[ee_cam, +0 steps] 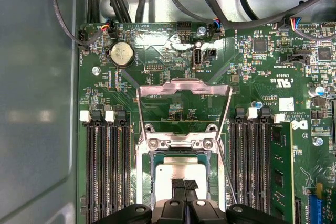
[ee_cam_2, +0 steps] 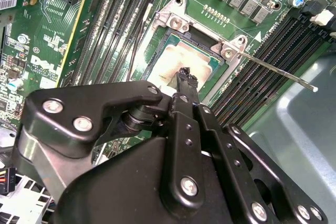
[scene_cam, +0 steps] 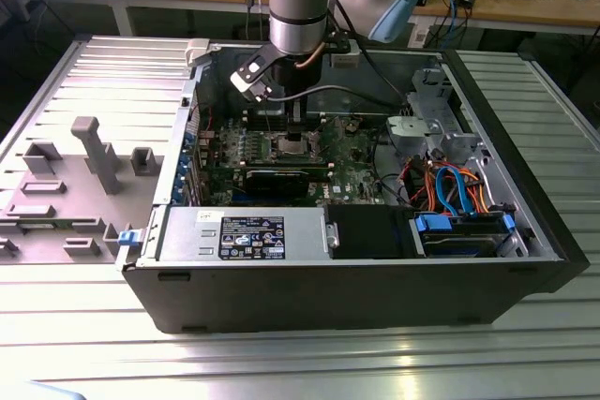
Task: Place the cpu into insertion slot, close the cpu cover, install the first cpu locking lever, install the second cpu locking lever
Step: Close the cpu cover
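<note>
The cpu (ee_cam: 177,172), a dull silver square, lies flat in the insertion slot (ee_cam: 148,179) on the green board; it is also seen in the second wrist view (ee_cam_2: 170,61). The cpu cover (ee_cam: 184,83) stands raised on its hinge, away from the chip. A thin locking lever (ee_cam_2: 278,72) sticks out free beside the slot. My gripper (ee_cam: 184,186) hovers just over the near edge of the cpu, its black fingers (ee_cam_2: 186,77) pressed together with nothing between them. In the exterior view the gripper (scene_cam: 293,119) hangs inside the case right above the slot (scene_cam: 292,145).
Long black memory slots (ee_cam: 105,171) flank the socket on both sides. A memory module stands in front of the socket, with the power supply (scene_cam: 244,231) and a bundle of orange and blue cables (scene_cam: 450,185) nearby. Grey fixtures (scene_cam: 89,161) stand outside the case.
</note>
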### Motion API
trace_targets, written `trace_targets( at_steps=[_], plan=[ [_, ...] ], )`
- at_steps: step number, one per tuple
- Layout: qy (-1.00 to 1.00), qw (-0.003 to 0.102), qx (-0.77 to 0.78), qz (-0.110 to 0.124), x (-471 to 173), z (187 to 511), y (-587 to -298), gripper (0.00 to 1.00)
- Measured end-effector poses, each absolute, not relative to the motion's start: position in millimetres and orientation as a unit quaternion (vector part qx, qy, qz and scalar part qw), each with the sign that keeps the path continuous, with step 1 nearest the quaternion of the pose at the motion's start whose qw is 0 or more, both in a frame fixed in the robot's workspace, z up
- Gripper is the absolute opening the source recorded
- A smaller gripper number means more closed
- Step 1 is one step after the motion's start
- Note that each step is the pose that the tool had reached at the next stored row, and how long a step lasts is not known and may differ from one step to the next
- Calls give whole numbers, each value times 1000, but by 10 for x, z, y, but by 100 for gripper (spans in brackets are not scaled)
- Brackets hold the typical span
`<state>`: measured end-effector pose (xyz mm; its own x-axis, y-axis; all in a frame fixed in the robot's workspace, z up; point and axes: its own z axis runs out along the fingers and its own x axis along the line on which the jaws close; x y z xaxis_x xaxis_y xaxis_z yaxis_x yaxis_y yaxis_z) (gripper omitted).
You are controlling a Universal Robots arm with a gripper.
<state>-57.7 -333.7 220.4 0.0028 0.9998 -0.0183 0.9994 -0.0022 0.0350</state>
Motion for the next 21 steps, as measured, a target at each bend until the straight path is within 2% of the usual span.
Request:
trace_targets(
  at_steps=[5,21],
  plan=[
    [706,16,708,4,-575,2205,-3338,11],
    [719,19,695,1,-574,2316,-3337,11]
  ],
)
